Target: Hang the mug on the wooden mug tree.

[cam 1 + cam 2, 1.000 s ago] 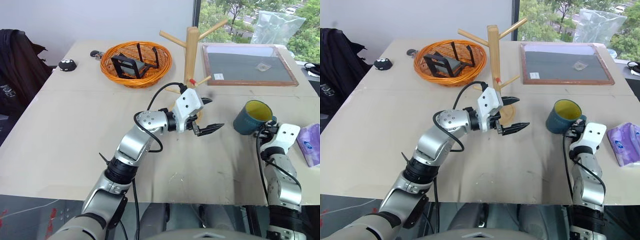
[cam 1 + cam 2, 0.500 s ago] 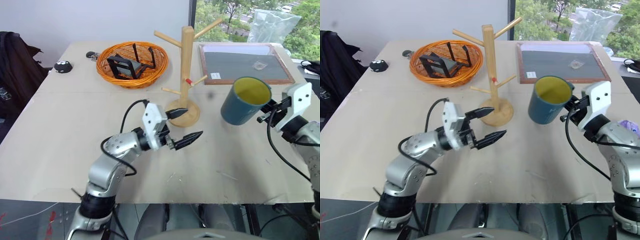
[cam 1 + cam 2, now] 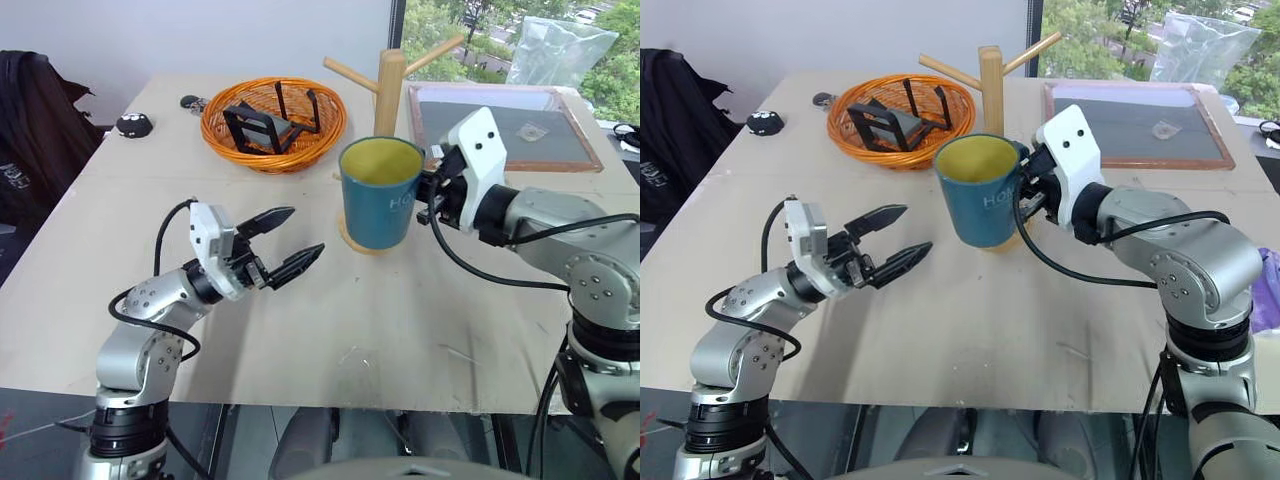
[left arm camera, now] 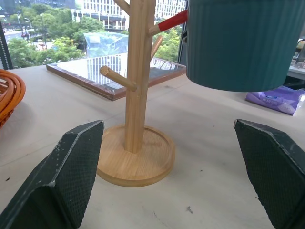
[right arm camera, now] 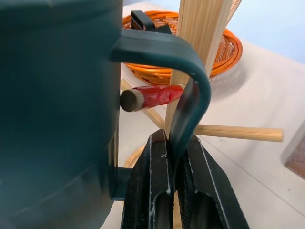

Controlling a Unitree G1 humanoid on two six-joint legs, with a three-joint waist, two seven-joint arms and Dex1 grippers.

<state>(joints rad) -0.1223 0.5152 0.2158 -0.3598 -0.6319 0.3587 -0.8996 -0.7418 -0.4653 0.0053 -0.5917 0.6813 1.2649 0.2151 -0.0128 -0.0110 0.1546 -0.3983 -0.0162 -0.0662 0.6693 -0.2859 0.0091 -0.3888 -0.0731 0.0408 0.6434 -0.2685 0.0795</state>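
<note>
The right tool point(image 5: 170, 157) is pinched tight on the thin loop handle of the teal-blue ceramic mug with a yellow inside point(image 3: 381, 196). The mug is up in the air, mouth up, right in front of the tall light-wood mug tree on its round base point(image 4: 138, 76). That tree stands near the far middle of the worktop point(image 3: 400, 320).

What matters most is the red-tipped peg point(image 5: 151, 97). From the right wrist view, its round end seems to poke into the hole of the handle, between the mug's wall and the loop. The peg points out from the post and a bit up, so the mug likely needs to slide on along the peg and then sink down.

The mug looks smooth, hard and heavy. The pegs are thin, round sticks.

The left tool point(image 3: 277, 246) is wide open with nothing in it, near the front left of the worktop, well apart from the mug.
</note>
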